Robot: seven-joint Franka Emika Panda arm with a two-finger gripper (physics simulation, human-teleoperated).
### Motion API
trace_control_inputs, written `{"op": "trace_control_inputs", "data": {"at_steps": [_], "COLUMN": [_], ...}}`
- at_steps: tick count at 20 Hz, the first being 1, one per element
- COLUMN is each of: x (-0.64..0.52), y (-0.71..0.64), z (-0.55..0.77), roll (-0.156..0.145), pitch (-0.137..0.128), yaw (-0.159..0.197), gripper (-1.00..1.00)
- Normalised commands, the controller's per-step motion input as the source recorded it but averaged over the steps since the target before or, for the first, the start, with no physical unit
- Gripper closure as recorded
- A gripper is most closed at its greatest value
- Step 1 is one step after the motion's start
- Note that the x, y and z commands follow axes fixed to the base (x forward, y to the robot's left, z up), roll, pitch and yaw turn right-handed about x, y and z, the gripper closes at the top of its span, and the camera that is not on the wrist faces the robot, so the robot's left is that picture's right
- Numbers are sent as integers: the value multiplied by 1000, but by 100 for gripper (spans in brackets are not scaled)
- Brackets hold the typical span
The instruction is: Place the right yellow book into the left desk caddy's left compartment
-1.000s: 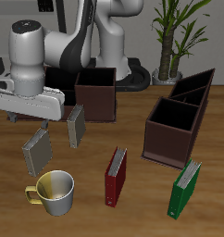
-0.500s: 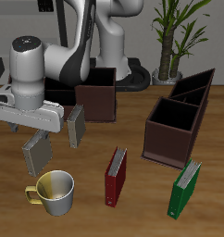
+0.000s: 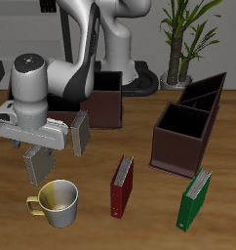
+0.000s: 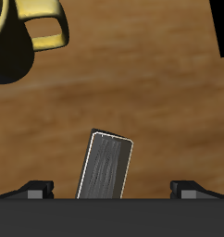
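The claw [image 3: 35,149], jaws spread wide, hangs straight above the right yellow book [image 4: 105,166] standing on the table, so this looks like the reach-to-grasp step, and next it probably must drop lower and close on the book's top edge.

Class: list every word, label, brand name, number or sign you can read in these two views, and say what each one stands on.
None: no readable text shows in either view.
The right yellow book, the mug and the left desk caddy all show plain, unmarked surfaces; the red book and the green book each have a small pale mark low on the spine, too small to read.
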Motion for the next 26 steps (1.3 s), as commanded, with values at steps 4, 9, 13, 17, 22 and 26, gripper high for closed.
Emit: {"op": "trace_control_inputs", "data": {"at_steps": [4, 9, 13, 17, 22, 26], "x": [-27, 31, 12, -12, -33, -208], "y": [-40, 20, 2, -85, 4, 211], "z": [-316, -268, -84, 55, 303, 780], "roll": [0, 26, 7, -8, -10, -24], "pitch": [74, 74, 13, 7, -32, -48], "yaw": [-11, -25, -5, -11, -17, -37], "gripper": [-100, 100, 100, 100, 100, 100]}}
